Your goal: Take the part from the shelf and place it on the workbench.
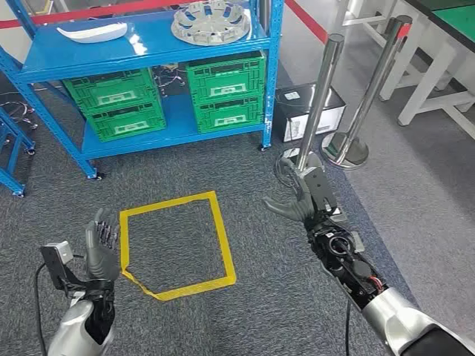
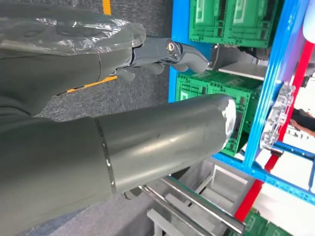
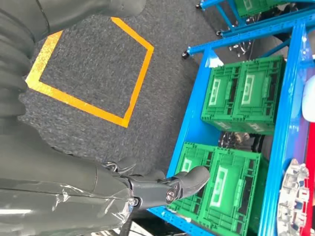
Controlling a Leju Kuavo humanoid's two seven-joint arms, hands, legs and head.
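Round silver part (image 1: pixel 211 22) lies on top shelf of blue rack (image 1: pixel 168 122), far centre, untouched; white curved piece (image 1: pixel 92 32) on same shelf to its left. Left hand (image 1: pixel 101 245) near left, raised, fingers apart, holding nothing. Right hand (image 1: pixel 297 196) near right, fingers spread, empty. Green crates (image 1: pixel 225 90) on lower shelf. Yellow tape square (image 1: pixel 177 245) on grey carpet between hands. Steel posts (image 1: pixel 322 96) and dark box (image 1: pixel 308 111) right of rack

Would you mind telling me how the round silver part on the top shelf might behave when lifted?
The round silver part looks like rigid cast metal, so probably stiff and fairly heavy. Its flat, wide shape suggests it won't roll; its open ribs likely offer fingers purchase.
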